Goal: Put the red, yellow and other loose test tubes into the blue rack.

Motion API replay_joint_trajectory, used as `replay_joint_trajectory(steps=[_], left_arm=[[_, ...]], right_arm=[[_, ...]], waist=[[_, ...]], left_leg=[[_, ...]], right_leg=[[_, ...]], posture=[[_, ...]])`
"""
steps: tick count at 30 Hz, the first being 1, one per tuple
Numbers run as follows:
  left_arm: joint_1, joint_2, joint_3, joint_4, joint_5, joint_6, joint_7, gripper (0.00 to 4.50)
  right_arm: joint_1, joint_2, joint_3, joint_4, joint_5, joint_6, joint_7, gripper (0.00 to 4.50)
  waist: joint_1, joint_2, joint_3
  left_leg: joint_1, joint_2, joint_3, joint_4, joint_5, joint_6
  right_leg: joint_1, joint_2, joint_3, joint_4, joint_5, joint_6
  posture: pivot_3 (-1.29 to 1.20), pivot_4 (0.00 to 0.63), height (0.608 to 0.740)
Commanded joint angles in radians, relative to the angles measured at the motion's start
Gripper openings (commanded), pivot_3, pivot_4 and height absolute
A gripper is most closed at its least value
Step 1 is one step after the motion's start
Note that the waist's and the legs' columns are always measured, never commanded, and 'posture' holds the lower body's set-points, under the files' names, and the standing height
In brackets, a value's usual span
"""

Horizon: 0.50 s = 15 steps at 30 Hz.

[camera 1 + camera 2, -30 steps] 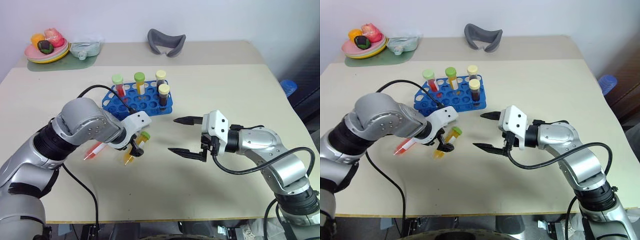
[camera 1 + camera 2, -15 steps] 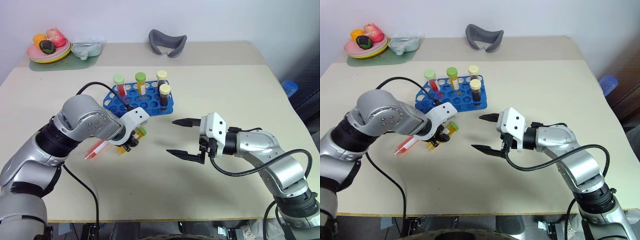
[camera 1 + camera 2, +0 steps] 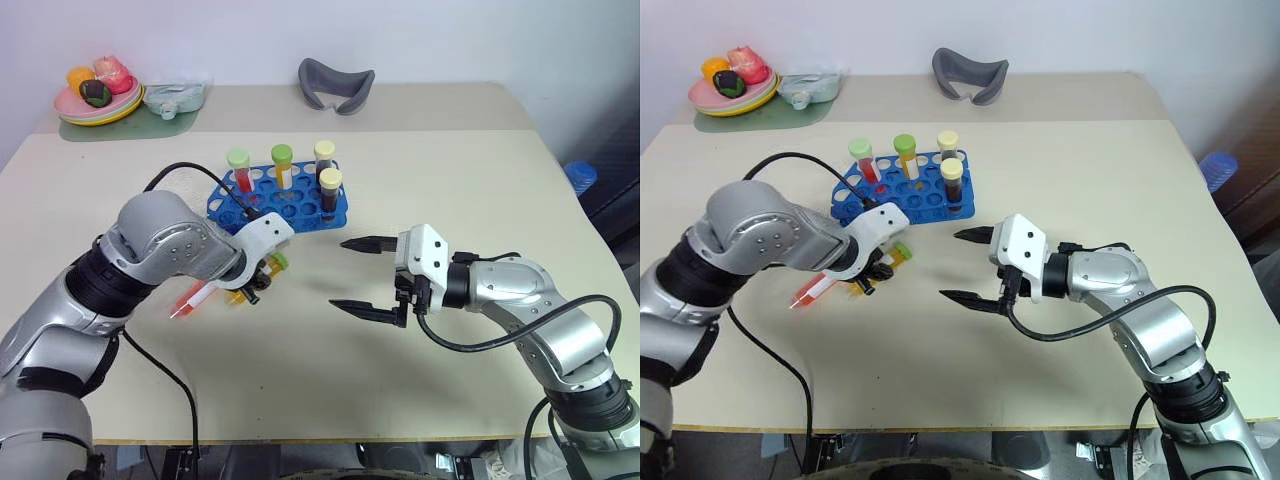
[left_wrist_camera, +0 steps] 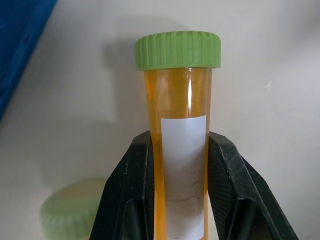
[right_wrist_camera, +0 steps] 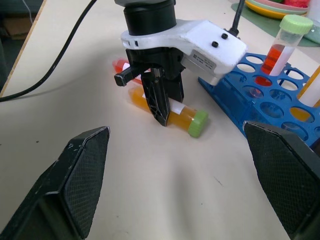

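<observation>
A yellow test tube [image 4: 177,85] with a green cap lies on the table just in front of the blue rack [image 3: 285,205]. My left gripper [image 3: 255,285] points down at it and is shut on its labelled middle, one black finger [image 4: 130,185] on each side. A red test tube [image 3: 195,298] lies flat beside it, partly under my left wrist. Several capped tubes [image 3: 281,160] stand upright in the rack. My right gripper [image 3: 340,273] hovers open and level to the right of the rack, holding nothing.
At the back left, a plate of toy food [image 3: 95,100] rests on a green mat. A grey curved object [image 3: 335,85] lies at the back middle. A black cable [image 3: 190,175] arcs over my left arm. The table's front half is bare.
My left gripper was open around the yellow tube and has shut on it. The right arm has not moved.
</observation>
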Motion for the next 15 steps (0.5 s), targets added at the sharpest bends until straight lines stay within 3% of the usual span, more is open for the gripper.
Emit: replay_joint_trajectory(steps=[1,5,9,12,15], left_arm=[[0.031,0.048,0.132,-0.112,0.028,-0.004,-0.073,0.82],[0.215,0.112,0.378,-0.251,0.090,-0.338,-0.261,0.82],[0.379,0.007,0.643,-0.246,0.161,-0.614,-0.265,0.82],[0.423,-0.106,0.678,-0.230,0.273,-0.796,-0.238,0.82],[0.459,-0.225,0.595,-0.196,0.455,-1.007,-0.213,0.82]], right_arm=[[-0.013,0.006,-0.013,-0.045,0.019,-0.001,-0.005,4.40],[0.008,-0.003,-0.039,-0.060,0.034,0.013,-0.018,4.40],[0.026,0.018,-0.060,-0.064,0.045,0.038,-0.068,4.40],[0.019,0.051,-0.060,-0.061,0.049,0.058,-0.111,4.40],[0.007,0.092,-0.053,-0.047,0.045,0.070,-0.156,4.40]], waist=[[0.001,0.000,0.000],[0.000,0.000,0.000],[0.008,0.000,0.000],[0.010,-0.001,0.000],[0.010,-0.001,0.000]], left_leg=[[0.000,0.000,0.000,0.000,0.000,0.000],[-0.001,0.000,0.000,-0.001,0.001,-0.002],[-0.001,0.000,0.001,0.000,0.003,-0.006],[-0.001,0.000,0.001,0.000,0.000,0.000],[-0.001,0.000,0.000,0.000,0.000,0.000]], right_leg=[[0.000,0.000,0.000,0.000,0.000,0.000],[-0.001,0.000,0.000,0.000,0.000,0.000],[0.000,-0.001,-0.001,-0.002,0.000,0.000],[0.001,-0.001,-0.001,-0.003,0.000,0.000],[0.002,-0.001,-0.001,-0.004,0.000,0.000]], posture=[[0.00,0.150,0.740],[0.00,0.150,0.740],[0.00,0.150,0.740],[0.00,0.150,0.740],[0.00,0.150,0.740]])
